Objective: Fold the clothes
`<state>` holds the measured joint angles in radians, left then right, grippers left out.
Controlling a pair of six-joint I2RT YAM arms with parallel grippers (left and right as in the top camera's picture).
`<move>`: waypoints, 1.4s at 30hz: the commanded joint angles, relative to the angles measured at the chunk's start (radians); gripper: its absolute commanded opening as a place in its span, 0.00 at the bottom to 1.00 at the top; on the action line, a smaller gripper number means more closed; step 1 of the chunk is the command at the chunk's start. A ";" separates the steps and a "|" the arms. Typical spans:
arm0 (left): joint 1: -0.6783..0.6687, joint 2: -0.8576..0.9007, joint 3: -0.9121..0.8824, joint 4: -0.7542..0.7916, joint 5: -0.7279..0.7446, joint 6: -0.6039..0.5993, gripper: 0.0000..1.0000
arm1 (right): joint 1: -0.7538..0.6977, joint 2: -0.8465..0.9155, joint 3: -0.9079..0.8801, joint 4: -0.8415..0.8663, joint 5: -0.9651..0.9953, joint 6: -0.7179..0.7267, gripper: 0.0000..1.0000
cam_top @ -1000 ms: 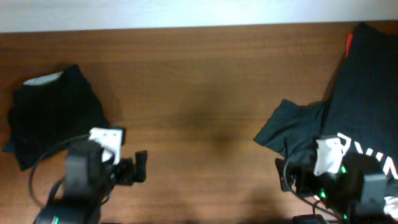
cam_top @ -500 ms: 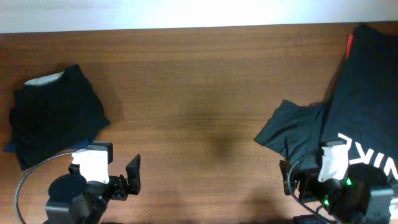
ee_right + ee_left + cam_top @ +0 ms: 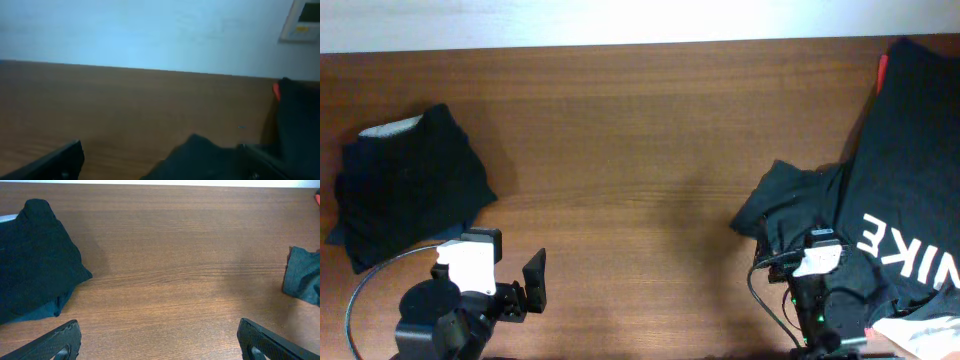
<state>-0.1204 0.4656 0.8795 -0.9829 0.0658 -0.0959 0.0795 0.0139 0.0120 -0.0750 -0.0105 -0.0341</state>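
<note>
A folded stack of dark clothes lies at the table's left and also shows in the left wrist view. A black shirt with white letters lies unfolded at the right, its sleeve spread toward the middle. My left gripper is open and empty over bare wood near the front edge; its fingers sit wide apart in the left wrist view. My right gripper is open over the shirt's sleeve, and dark cloth shows between its fingers in the right wrist view.
The brown wooden table runs to a white wall at the back. A red patch shows at the shirt's far edge. A white object lies at the front right corner.
My left arm pulled back toward the front edge, then held still. My right arm moved forward and down over the shirt's sleeve. The clothes have not moved.
</note>
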 commanded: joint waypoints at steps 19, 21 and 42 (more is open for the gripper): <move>0.015 -0.131 -0.053 -0.034 -0.074 0.006 0.99 | 0.007 -0.010 -0.006 -0.007 0.019 -0.037 0.99; 0.021 -0.242 -0.159 0.003 -0.074 0.006 0.99 | 0.007 -0.010 -0.006 -0.007 0.019 -0.037 0.99; 0.038 -0.460 -0.870 0.903 -0.021 0.119 0.99 | 0.007 -0.010 -0.006 -0.007 0.019 -0.037 0.99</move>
<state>-0.0883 0.0120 0.0158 -0.0792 0.0296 0.0044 0.0803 0.0101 0.0116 -0.0753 0.0002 -0.0643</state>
